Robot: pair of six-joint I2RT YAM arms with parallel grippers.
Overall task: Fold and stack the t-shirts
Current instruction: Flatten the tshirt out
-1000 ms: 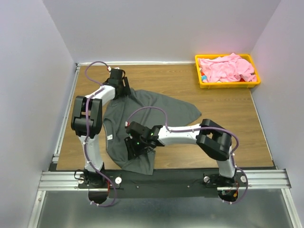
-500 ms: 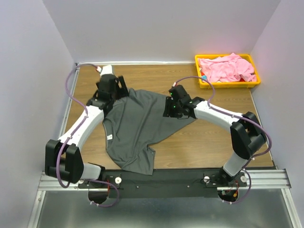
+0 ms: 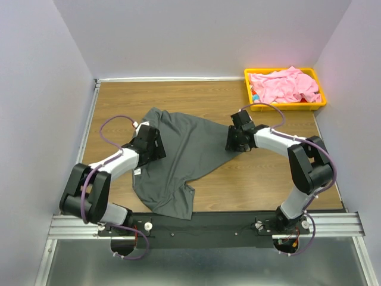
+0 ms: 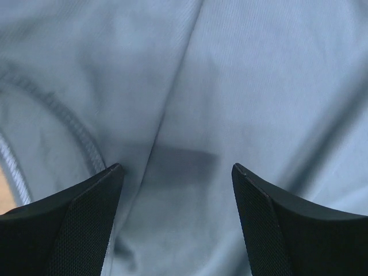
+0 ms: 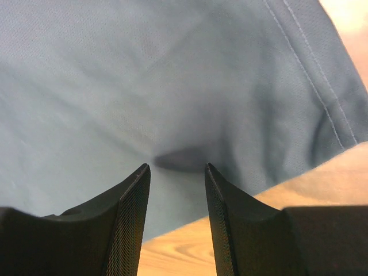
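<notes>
The dark charcoal grey t-shirt (image 3: 187,152) lies spread and creased on the wooden table. My left gripper (image 3: 150,145) is low over its left side, open wide. In the left wrist view the gripper (image 4: 177,172) has only grey cloth (image 4: 241,86) below it, with a stitched seam (image 4: 75,129) at the left. My right gripper (image 3: 234,140) is at the shirt's right edge. Its jaws (image 5: 177,169) stand open a little, over the hemmed edge (image 5: 310,80) where cloth meets wood. The light pink t-shirt (image 3: 284,84) lies bunched in the yellow tray (image 3: 286,106).
The yellow tray stands at the far right corner, by the right wall. Bare wooden table (image 3: 280,173) lies right of the grey shirt. The shirt's near end (image 3: 175,208) reaches the table's front edge by the metal rail (image 3: 208,225).
The left gripper has drawn back from the shirt's far left corner to its left side. The right gripper has moved right to the shirt's right edge.
</notes>
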